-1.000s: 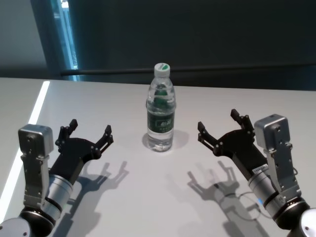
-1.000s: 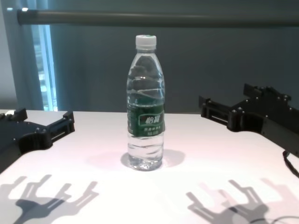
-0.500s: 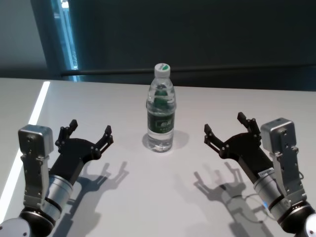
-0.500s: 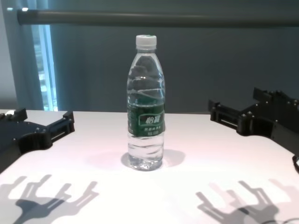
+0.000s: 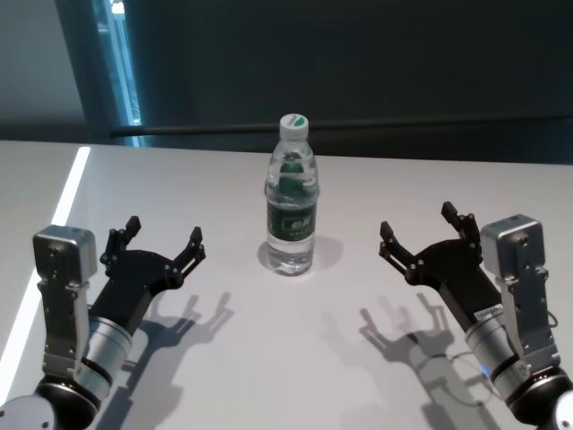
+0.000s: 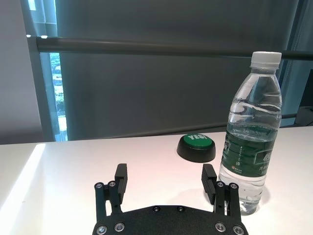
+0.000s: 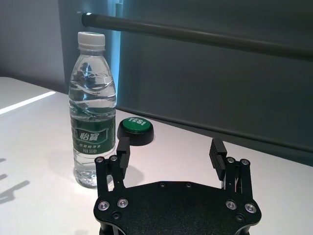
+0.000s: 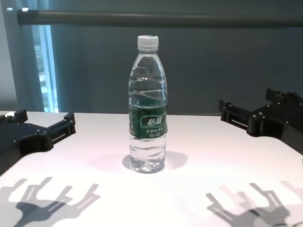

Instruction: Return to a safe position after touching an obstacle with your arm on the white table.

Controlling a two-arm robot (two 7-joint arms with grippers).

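Observation:
The obstacle, a clear water bottle with a white cap and dark green label, stands upright on the white table, also in the chest view. My right gripper is open and empty, hovering to the right of the bottle with a clear gap; its wrist view shows the bottle off to one side of the open gripper. My left gripper is open and empty on the bottle's left, apart from it. The left wrist view shows the bottle beside that gripper.
A black button with a green top lies on the table behind the bottle, also in the right wrist view. A dark horizontal rail runs along the table's far edge. Both grippers cast shadows on the table surface.
My right gripper has moved to the right, away from the bottle, widening the gap. The bottle stays upright in place. The left arm has not moved.

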